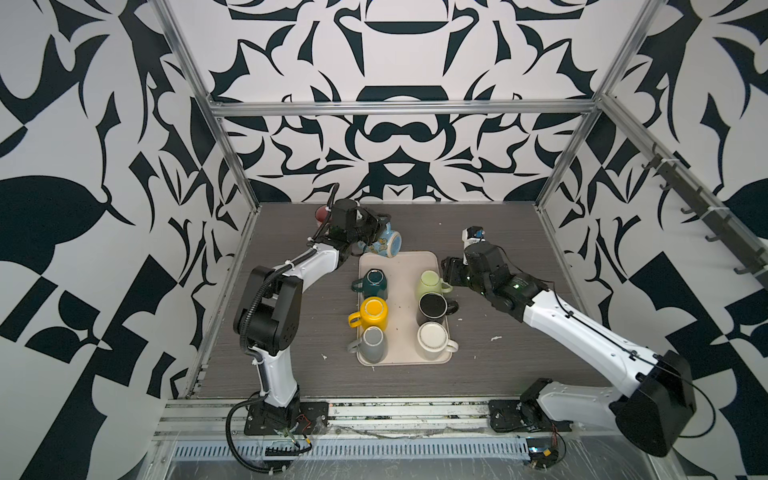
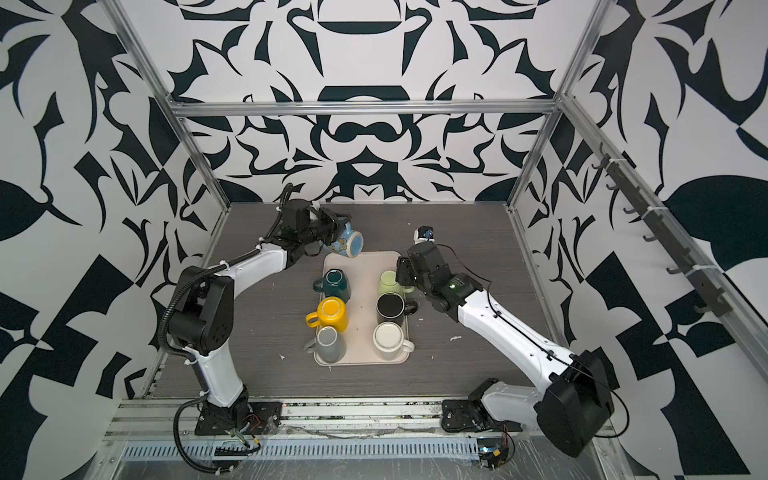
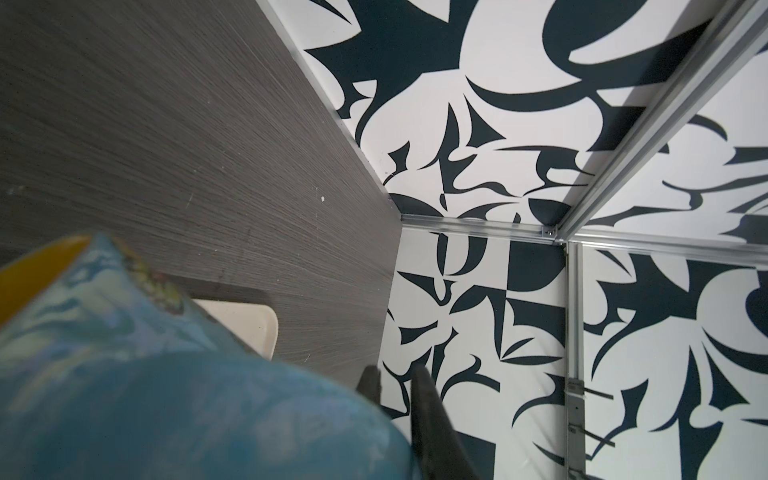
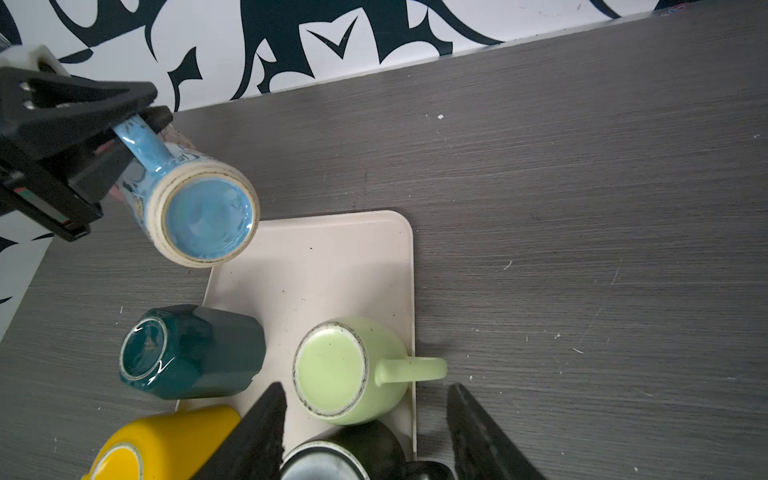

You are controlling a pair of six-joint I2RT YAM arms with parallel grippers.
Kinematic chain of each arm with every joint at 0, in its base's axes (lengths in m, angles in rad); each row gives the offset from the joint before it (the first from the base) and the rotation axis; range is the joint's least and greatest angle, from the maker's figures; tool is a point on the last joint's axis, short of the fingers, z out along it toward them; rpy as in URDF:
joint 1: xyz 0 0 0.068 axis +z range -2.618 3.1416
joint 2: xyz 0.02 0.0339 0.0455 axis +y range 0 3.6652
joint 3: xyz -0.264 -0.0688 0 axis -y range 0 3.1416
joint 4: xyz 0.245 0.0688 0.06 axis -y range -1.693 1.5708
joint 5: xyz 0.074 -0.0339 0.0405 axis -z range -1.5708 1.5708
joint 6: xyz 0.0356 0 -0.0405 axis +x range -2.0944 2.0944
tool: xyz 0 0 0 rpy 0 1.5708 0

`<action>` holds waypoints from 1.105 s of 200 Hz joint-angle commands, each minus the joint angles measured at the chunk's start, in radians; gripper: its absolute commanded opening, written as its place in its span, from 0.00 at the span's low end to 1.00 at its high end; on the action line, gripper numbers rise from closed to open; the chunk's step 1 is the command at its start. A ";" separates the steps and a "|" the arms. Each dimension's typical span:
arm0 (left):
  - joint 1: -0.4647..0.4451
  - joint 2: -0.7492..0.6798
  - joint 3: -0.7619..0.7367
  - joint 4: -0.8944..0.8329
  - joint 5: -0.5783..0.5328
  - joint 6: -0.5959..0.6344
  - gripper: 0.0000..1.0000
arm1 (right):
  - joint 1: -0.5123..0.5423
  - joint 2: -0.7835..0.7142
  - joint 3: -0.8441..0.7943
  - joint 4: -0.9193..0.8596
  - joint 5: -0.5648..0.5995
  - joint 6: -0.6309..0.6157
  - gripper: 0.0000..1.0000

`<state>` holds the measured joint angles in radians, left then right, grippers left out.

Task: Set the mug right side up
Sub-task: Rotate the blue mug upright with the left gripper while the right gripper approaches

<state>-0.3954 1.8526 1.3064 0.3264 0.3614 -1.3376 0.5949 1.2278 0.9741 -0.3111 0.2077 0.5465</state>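
The left gripper (image 2: 337,227) holds the blue mug (image 2: 350,244) tilted sideways at the far left corner of the tray (image 2: 365,270); the right gripper (image 2: 402,274) hangs just beside the green mug (image 2: 388,282).

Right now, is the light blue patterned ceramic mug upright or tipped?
Tipped sideways. The left gripper is shut on the handle of the light blue patterned ceramic mug, and its round base faces the right wrist camera.

Left arm (image 1: 307,259) stretched back, left claw (image 1: 381,227) clamped (wrist (image 1: 347,226) rolled sideways), right claw (image 4: 365,390) spread wide
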 commanded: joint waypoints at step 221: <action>-0.340 -0.386 -0.246 0.045 -0.473 1.838 0.00 | -0.075 0.282 0.689 -0.255 -0.517 -0.261 0.65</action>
<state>-0.7120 1.5238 1.0538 0.2413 -0.0422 0.2790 0.5232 1.4975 1.5822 -0.4976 -0.2344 0.3328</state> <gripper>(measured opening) 0.150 0.645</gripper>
